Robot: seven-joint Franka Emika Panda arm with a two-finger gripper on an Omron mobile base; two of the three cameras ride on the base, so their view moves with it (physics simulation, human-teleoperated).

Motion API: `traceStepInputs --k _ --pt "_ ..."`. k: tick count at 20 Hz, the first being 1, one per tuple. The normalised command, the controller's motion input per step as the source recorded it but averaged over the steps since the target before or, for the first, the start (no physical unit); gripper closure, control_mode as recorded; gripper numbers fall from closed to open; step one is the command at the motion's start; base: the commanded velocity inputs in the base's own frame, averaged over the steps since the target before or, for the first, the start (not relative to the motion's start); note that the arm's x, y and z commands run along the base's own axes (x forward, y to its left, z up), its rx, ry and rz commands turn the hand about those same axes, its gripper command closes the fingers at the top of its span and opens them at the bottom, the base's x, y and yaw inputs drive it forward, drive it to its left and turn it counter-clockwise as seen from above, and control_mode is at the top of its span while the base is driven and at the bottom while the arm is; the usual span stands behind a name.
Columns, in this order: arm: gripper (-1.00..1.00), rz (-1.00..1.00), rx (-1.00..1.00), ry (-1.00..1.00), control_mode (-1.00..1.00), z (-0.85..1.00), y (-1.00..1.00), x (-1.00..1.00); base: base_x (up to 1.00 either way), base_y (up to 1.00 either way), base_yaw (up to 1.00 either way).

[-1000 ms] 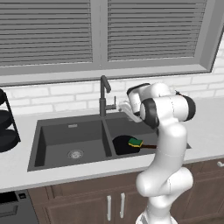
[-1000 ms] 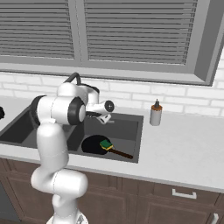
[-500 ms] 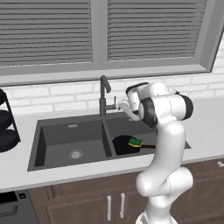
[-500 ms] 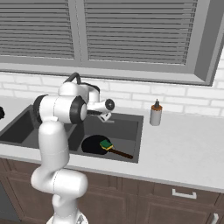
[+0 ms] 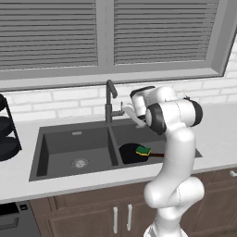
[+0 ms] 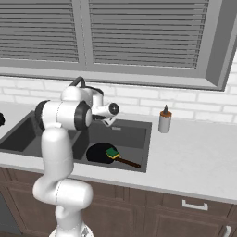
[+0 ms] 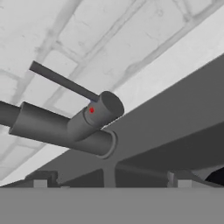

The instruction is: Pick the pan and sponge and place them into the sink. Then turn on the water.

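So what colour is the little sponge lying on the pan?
The small rectangular sponge is green on top, yellow underneath, seen best in the left base view.

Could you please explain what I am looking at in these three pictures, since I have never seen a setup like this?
It is a simulated kitchen with a white robot arm on a base. Two pictures come from cameras behind the arm, to its left and right; the third looks along its gripper. The pan lies in the right basin of the sink, with the sponge on it. The open gripper holds nothing and sits close by the faucet, whose handle shows in the hand picture. No water is visible. A bottle stands on the counter.
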Motion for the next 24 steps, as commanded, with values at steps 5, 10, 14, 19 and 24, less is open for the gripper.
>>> traceStepInputs --k 5,10,14,19,24 --pt "-1.0 0.0 0.02 0.0 -1.0 0.01 0.0 0.37 0.0 0.0 0.0" --pt "-1.0 0.0 0.02 0.0 -1.0 0.0 0.01 0.36 0.0 0.0 0.0" --pt "-1.0 0.0 0.02 0.0 -1.0 0.0 0.05 0.27 0.0 0.0 0.0" --pt "-1.0 0.0 0.0 0.0 -1.0 0.0 0.04 0.27 0.0 0.0 0.0" --pt "-1.0 0.0 0.0 0.0 -1.0 -0.01 0.0 0.28 0.0 0.0 0.0"
